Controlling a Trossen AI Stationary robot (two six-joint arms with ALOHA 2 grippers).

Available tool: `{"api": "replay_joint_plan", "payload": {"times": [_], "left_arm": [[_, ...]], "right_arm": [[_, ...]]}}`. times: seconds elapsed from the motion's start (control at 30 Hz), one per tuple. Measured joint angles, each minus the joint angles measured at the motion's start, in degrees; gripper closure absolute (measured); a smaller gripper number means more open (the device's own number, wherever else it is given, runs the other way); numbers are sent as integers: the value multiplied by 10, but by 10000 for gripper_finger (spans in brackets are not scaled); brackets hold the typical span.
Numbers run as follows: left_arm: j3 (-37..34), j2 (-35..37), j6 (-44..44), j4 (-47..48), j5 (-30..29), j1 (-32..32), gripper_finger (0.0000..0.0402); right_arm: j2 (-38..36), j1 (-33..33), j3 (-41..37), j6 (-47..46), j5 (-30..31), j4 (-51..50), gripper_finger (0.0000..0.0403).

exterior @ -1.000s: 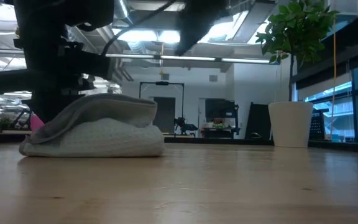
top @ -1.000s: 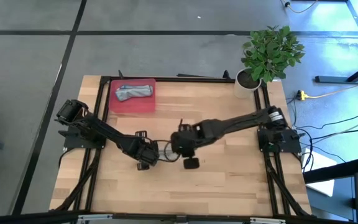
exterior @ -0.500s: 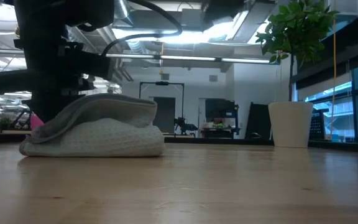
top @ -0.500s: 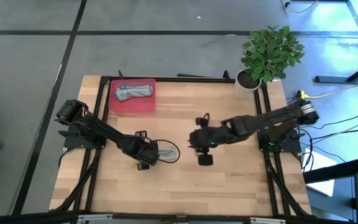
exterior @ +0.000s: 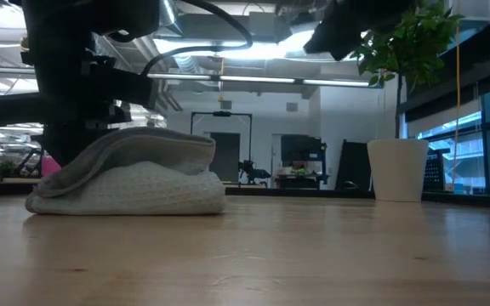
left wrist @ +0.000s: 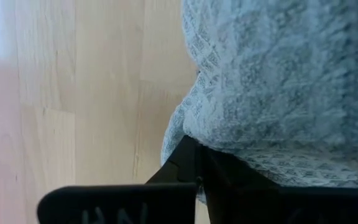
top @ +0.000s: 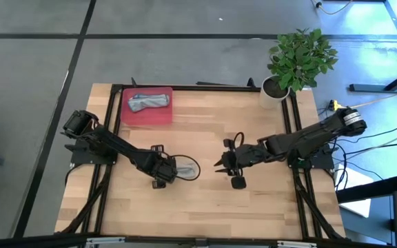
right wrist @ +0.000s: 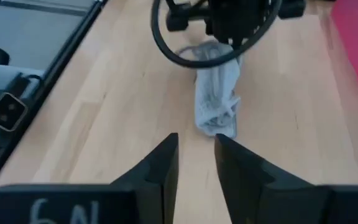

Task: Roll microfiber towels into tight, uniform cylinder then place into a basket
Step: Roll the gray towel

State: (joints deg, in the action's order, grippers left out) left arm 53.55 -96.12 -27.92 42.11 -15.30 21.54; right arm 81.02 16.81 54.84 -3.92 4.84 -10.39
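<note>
Grey towel (top: 187,168) pinched, seemingly, in closed left gripper (top: 169,169); right gripper (top: 220,165) part-open, apart.

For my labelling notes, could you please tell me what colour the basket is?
The basket is red, seen best in the high view.

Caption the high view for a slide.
Left gripper pinches the rolled grey towel; right gripper open nearby; one towel in the red tray.

Robotics lab/open office, exposed ceiling ducts (exterior: 228,59), framed wood bench (top: 205,200), floor cables (top: 371,103), glass walls
</note>
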Motion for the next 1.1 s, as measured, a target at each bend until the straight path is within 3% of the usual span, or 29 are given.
{"api": "replay_joint_plan", "payload": {"times": [0.27,1.1], "left_arm": [[1,0,0,0,0,0,402],[2,1,-6,-2,0,0,401]], "right_arm": [[2,-1,-35,-5,0,16,297],[3,-2,-33,-1,0,31,297]]}}
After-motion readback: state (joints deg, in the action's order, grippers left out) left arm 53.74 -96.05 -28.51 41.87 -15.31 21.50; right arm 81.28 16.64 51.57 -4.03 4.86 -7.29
